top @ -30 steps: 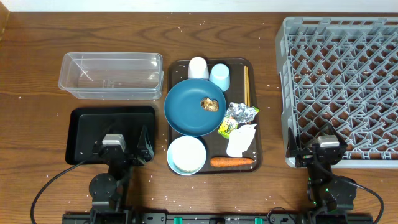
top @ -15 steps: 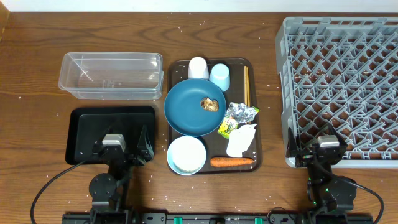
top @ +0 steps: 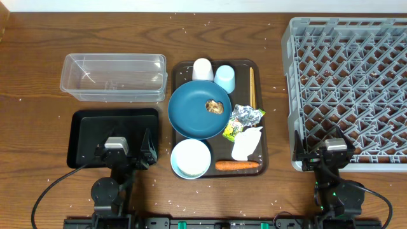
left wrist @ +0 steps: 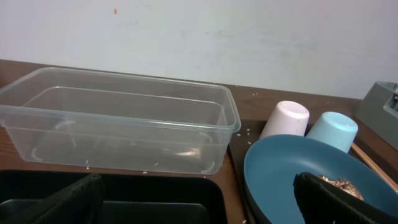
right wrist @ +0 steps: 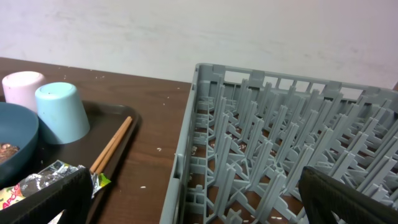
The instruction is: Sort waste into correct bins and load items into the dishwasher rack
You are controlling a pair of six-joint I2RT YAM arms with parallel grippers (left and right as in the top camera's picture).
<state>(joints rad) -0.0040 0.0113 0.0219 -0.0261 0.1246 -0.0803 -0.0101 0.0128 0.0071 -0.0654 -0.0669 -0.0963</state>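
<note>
Nothing moved; left hand [top: 124, 145], right hand [top: 322, 149] agape.

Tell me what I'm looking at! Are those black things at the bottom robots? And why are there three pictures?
Yes! They are two robot arms, each ending in a pincer for grabbing. The big picture looks down from above the table. The left pincer and right pincer sit near the bottom edge, both open and holding nothing. The other two pictures come from little cameras on the arms' wrists, so the dark shapes in their bottom corners are the pincers' own fingers.

On the brown tray sit a blue plate with a food lump, a white bowl, a white cup, a light blue cup, chopsticks, a carrot, a napkin, foil and a wrapper. To its left are a clear container and a black tray. To its right is a grey dishwasher rack.
</note>
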